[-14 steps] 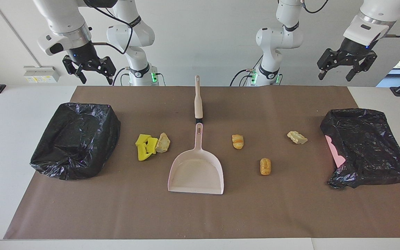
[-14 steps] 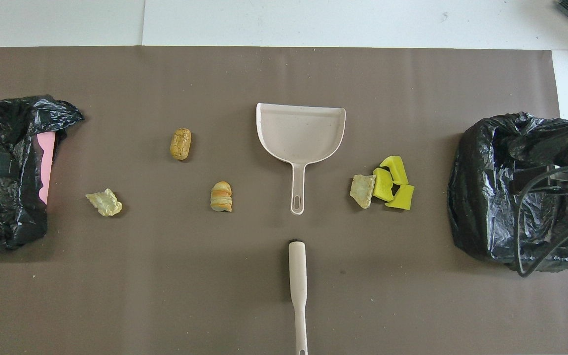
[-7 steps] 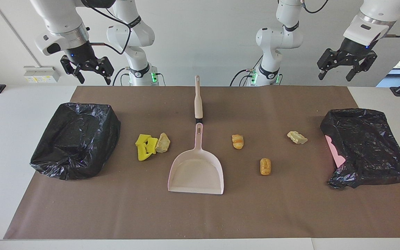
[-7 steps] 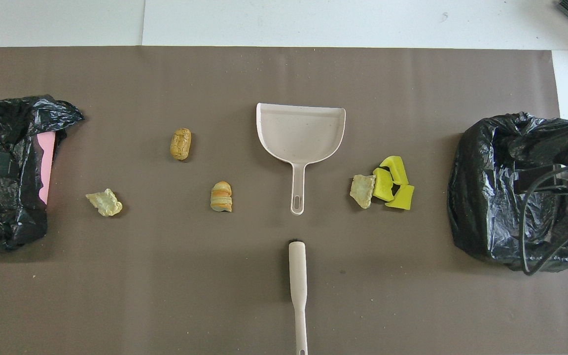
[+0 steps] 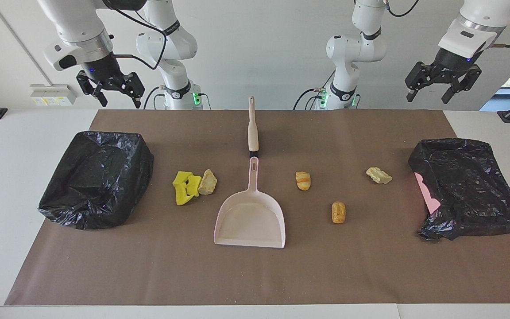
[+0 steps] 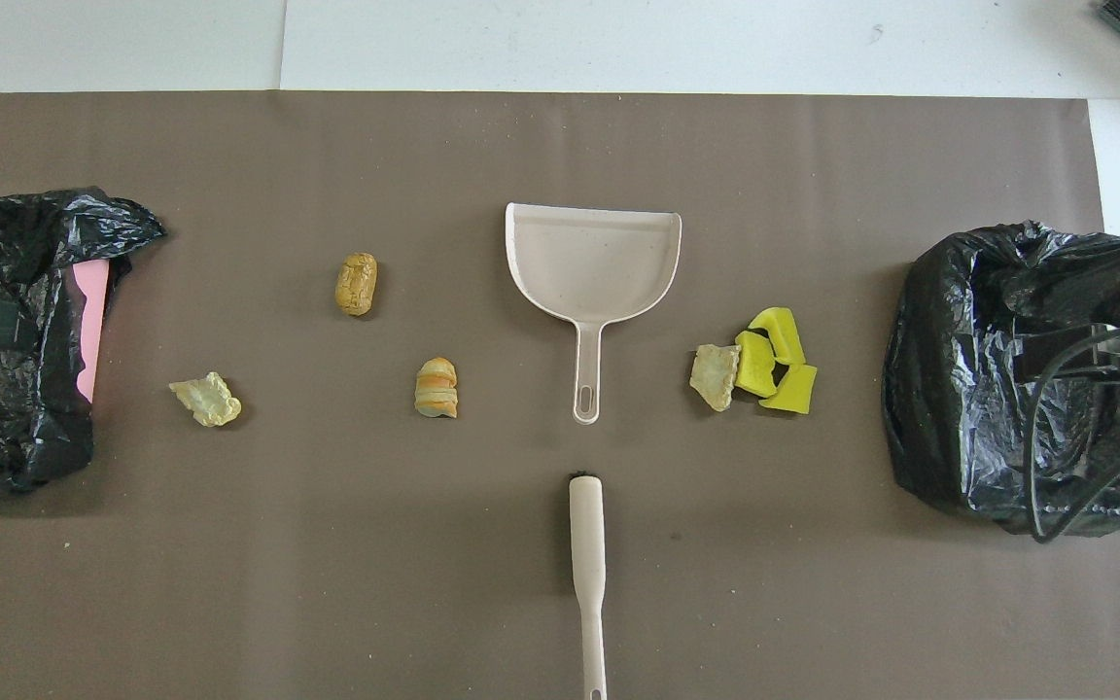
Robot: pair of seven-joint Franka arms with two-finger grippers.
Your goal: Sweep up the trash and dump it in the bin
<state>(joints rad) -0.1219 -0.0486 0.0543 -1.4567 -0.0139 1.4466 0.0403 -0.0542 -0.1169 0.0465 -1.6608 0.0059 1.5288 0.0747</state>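
A pale pink dustpan lies mid-table, with a beige-handled brush just nearer to the robots. Yellow foam wedges touch a beige chunk toward the right arm's end. Two orange-brown bread pieces and a pale chunk lie toward the left arm's end. My right gripper is open and empty, high above the bin at its end. My left gripper is open and empty, high above the other bin.
Both bins are lined with black bags. The one at the left arm's end shows a pink rim. A brown mat covers most of the white table. A cable hangs over the bin at the right arm's end.
My right gripper has drifted slightly toward its own end of the table. My left gripper has barely moved. Nothing on the table has moved.
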